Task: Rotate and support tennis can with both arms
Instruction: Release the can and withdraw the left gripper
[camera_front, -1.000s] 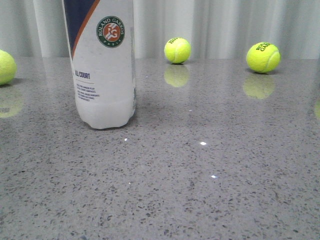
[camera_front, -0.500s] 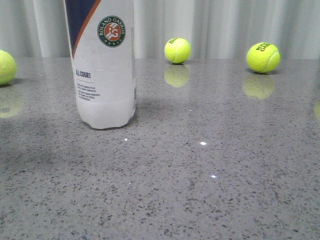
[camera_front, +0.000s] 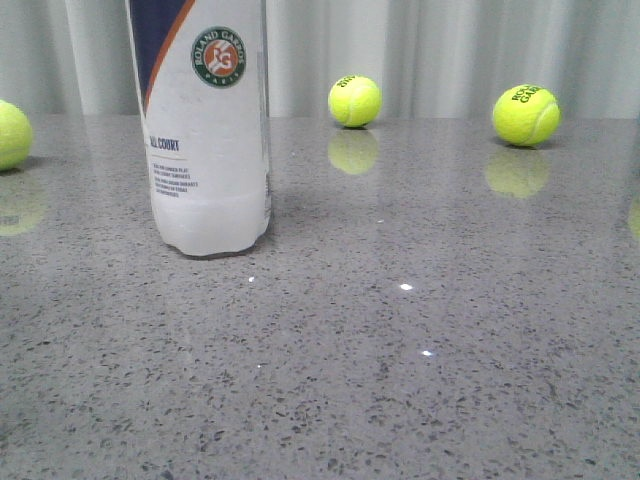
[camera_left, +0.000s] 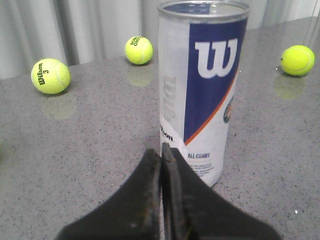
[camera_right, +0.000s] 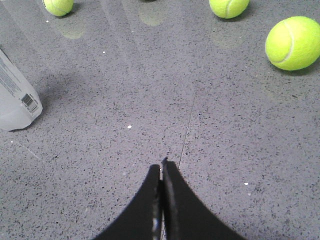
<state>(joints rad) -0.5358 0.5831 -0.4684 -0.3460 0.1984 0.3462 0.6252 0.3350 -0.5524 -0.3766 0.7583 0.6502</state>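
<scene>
The tennis can (camera_front: 208, 150) stands upright on the grey speckled table, its top cut off by the front view's edge. It is white with a navy panel, an orange stripe and a round Roland Garros badge. In the left wrist view the can (camera_left: 200, 95) shows its open rim and white W. My left gripper (camera_left: 161, 150) is shut and empty, its tips right in front of the can's lower side. My right gripper (camera_right: 162, 167) is shut and empty over bare table, well away from the can's base (camera_right: 15, 100). Neither gripper shows in the front view.
Yellow-green tennis balls lie around: one at the far left (camera_front: 10, 133), one at the back middle (camera_front: 354, 101), one at the back right (camera_front: 526, 114). A close ball (camera_right: 294, 43) lies ahead of the right gripper. Grey curtains hang behind the table.
The can has turned and shifted very slightly in place; its badge and print have moved a little to the left.
</scene>
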